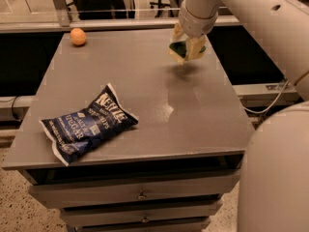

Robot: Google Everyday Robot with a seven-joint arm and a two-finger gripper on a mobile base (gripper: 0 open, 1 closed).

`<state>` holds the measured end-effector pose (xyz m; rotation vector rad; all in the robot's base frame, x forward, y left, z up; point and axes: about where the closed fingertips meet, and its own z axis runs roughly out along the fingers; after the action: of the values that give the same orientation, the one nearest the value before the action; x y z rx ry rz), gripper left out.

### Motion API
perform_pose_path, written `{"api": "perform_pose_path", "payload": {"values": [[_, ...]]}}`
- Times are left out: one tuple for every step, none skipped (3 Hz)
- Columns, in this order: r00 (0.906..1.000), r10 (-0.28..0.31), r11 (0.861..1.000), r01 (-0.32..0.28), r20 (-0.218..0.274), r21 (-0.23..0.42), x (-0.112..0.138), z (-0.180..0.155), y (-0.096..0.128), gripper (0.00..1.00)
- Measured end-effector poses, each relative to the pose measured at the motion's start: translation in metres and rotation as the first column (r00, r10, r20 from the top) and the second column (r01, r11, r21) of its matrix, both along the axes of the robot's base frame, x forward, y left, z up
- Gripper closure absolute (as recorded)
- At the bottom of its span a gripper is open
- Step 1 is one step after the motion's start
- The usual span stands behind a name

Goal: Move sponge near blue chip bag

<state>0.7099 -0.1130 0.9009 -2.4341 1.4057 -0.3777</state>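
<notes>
My gripper (186, 50) hangs over the far right part of the grey table (193, 115), shut on the sponge (177, 49), whose dark green top and pale yellow foam show between the fingers. The sponge is lifted a little above the tabletop, with its shadow below it. The blue chip bag (88, 124) with white "Kettle" lettering lies flat near the front left corner of the table, well away from the gripper.
A round orange fruit (78, 36) sits at the far left corner of the table. Drawers (140, 195) run under the tabletop. My white arm and base (275, 168) fill the right side. A rail and chair legs stand behind the table.
</notes>
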Motion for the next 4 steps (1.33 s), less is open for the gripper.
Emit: {"api": "perform_pose_path", "payload": {"values": [[0.9987,0.017,0.994,-0.011,-0.048,0.106,-0.051,0.01,0.021,1.0],[0.9913,0.069,0.982,-0.047,-0.112,0.185,-0.089,0.008,0.052,1.0],[0.9746,0.141,0.962,-0.093,-0.174,0.256,-0.117,0.003,0.09,1.0],[0.9605,0.181,0.949,-0.115,-0.211,0.293,-0.129,-0.004,0.118,0.97]]}}
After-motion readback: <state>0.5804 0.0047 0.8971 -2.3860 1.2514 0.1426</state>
